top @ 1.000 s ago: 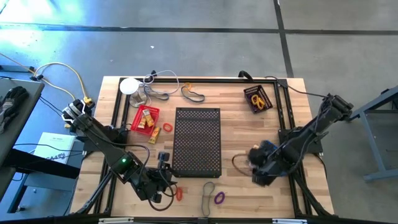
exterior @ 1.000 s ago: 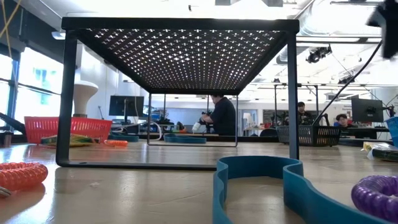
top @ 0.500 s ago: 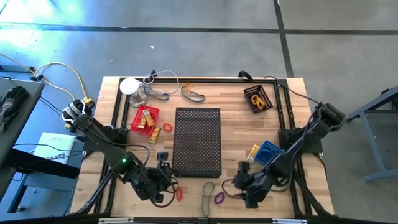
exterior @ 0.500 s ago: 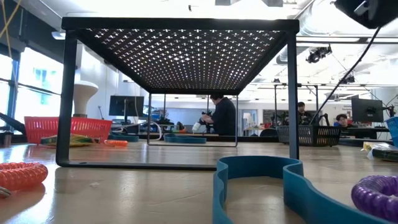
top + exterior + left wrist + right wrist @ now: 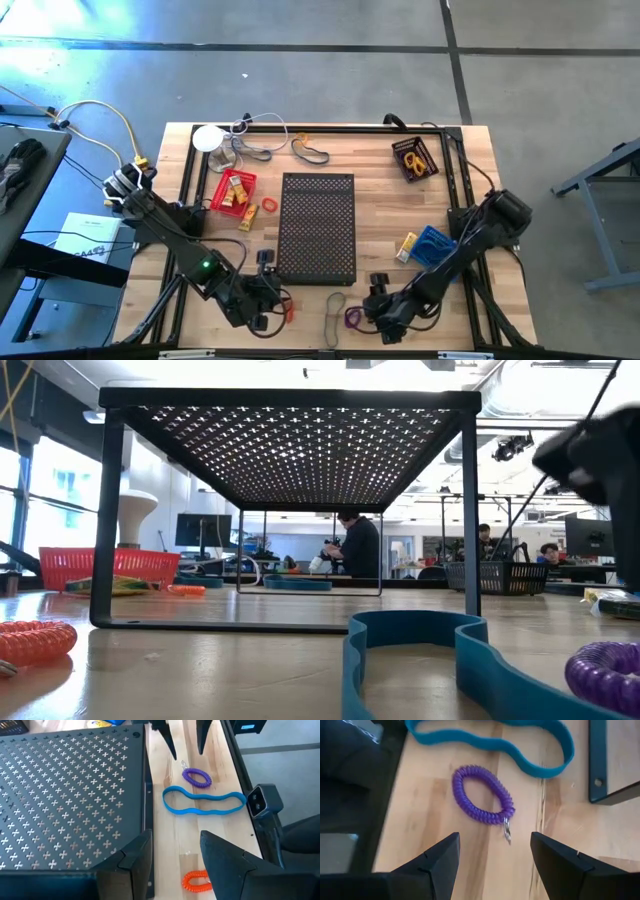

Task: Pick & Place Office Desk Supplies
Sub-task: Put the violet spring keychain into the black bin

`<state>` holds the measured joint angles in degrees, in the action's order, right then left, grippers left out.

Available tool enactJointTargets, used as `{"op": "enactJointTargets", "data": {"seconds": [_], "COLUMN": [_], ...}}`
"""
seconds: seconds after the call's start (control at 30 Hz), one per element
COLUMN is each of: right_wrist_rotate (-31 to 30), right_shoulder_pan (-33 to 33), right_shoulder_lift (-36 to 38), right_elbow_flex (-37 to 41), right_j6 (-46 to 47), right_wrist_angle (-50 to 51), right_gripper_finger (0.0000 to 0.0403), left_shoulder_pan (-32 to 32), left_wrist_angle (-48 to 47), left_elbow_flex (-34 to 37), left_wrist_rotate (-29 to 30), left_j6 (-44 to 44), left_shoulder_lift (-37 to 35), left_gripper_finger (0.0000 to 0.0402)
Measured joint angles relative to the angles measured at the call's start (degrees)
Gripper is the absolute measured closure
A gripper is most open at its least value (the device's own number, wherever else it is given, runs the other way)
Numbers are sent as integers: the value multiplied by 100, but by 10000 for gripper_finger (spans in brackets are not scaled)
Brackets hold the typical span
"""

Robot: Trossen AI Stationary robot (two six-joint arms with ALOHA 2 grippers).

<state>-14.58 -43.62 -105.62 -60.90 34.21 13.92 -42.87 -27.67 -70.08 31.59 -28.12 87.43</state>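
Here the right gripper (image 5: 492, 852), jaws apart, hovers over a ribbed purple coil loop (image 5: 481, 795).

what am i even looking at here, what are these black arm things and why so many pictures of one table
It is one moment seen by four cameras: one above the table, one at table-top height, and one on each arm's wrist. The two dark arms are robot arms ending in two-finger jaws. The right gripper hovers over a purple coil loop, jaws open, nothing held. The left gripper waits near an orange coil loop, also open and empty. Between them lies a blue band. A black perforated stand fills the middle of the wooden table, with a red basket and a blue basket to either side.
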Motion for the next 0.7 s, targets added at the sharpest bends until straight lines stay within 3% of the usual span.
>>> {"op": "enactJointTargets", "data": {"seconds": [0.4, 0.53, 0.7], "right_wrist_rotate": [-67, -71, -68], "right_shoulder_pan": [118, 140, 144], "right_shoulder_lift": [-452, -492, -499], "right_elbow_flex": [0, -9, -9], "right_j6": [-153, -152, -152], "right_wrist_angle": [-306, -310, -326], "right_gripper_finger": [180, 215, 291], "left_shoulder_pan": [-200, -294, -358], "left_wrist_angle": [76, 75, 73], "left_elbow_flex": [2, 2, 2], "left_wrist_rotate": [11, 13, 13], "left_j6": [24, 26, 26], "left_shoulder_lift": [33, 33, 34], "left_gripper_finger": [242, 242, 242]}}
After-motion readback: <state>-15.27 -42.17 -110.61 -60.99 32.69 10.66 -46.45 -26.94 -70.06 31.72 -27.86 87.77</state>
